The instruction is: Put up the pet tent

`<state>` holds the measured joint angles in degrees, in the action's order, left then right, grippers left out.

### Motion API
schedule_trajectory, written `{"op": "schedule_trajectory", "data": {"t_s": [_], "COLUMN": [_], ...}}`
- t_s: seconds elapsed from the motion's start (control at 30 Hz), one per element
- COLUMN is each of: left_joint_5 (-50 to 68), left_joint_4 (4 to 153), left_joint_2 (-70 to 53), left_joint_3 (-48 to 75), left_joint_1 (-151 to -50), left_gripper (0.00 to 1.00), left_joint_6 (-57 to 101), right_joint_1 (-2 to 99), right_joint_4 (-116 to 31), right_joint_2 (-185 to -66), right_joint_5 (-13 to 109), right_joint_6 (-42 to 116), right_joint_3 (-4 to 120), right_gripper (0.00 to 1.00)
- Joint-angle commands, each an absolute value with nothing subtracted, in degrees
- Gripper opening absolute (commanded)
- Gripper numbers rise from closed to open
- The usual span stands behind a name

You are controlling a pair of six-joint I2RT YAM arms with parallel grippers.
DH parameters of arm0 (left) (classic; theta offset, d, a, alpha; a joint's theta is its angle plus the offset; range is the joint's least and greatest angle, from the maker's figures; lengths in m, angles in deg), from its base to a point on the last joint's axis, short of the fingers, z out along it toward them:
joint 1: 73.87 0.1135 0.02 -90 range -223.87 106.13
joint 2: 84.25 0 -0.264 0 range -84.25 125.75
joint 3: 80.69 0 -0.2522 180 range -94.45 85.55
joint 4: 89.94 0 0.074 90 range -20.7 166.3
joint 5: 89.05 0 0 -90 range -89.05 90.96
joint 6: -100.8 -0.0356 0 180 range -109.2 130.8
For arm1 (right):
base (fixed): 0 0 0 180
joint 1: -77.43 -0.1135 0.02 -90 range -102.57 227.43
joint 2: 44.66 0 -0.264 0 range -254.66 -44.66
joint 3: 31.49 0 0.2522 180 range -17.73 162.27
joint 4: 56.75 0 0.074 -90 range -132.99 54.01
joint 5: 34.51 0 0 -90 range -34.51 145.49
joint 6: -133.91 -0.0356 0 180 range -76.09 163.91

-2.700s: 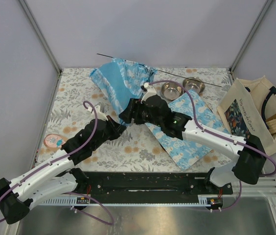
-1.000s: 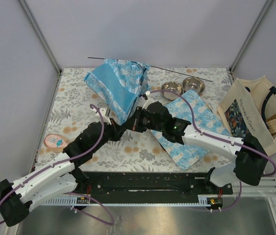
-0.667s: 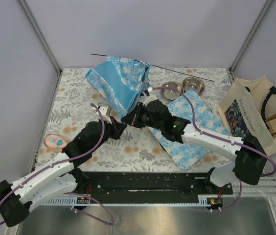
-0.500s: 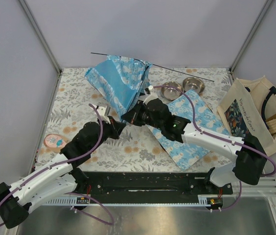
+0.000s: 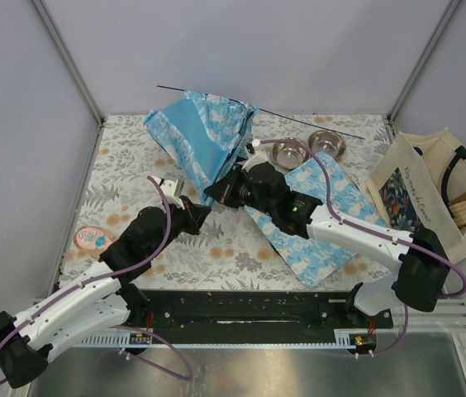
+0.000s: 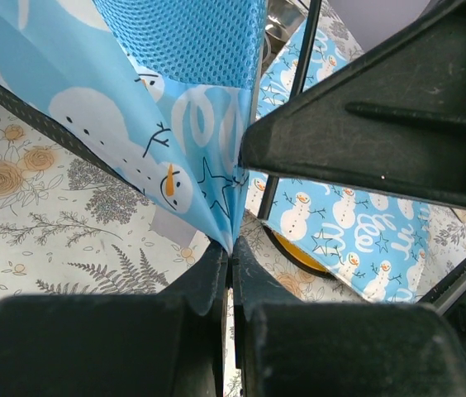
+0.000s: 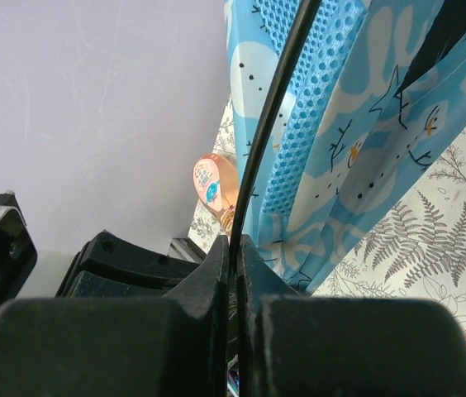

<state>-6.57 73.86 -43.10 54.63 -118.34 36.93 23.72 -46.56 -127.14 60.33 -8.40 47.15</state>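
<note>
The pet tent point(image 5: 198, 136), light-blue fabric with snowman print, is half-raised and crumpled at the back middle of the table. A thin black pole point(image 5: 299, 121) sticks out of its top to the right. My left gripper point(image 5: 202, 208) point(image 6: 230, 252) is shut on the tent's lower fabric corner point(image 6: 175, 157). Just right of it, my right gripper point(image 5: 215, 192) point(image 7: 235, 240) is shut on another black pole point(image 7: 276, 103) that runs up along the tent's mesh panel point(image 7: 311, 124). The two grippers are close together below the tent.
A flat snowman-print mat point(image 5: 324, 223) lies under the right arm. Two steel bowls point(image 5: 290, 151) point(image 5: 327, 143) stand behind it. A cream tote bag point(image 5: 431, 198) lies at the right edge and a round orange object point(image 5: 92, 239) at the left edge.
Both grippers have risen slightly, the left still holding on and the right now closed. The tent has risen and shifted a little with them.
</note>
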Motion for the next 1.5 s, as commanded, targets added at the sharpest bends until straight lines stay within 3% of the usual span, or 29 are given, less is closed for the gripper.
{"op": "schedule_trajectory", "data": {"t_s": [0.0,1.47], "left_joint_5": [1.13,-4.49], "left_joint_4": [53.89,53.8], "left_joint_2": [-45.22,-43.2], "left_joint_3": [56.55,57.34], "left_joint_1": [-119.93,-119.93], "left_gripper": [0.0,0.0], "left_joint_6": [36.64,39.62], "right_joint_1": [34.45,43.15], "right_joint_4": [-58.02,-57.23], "right_joint_2": [-126.66,-129.3], "right_joint_5": [87.57,82.13], "right_joint_6": [-3.2,4.01], "right_joint_3": [54.07,58.12], "right_gripper": [0.0,0.0]}}
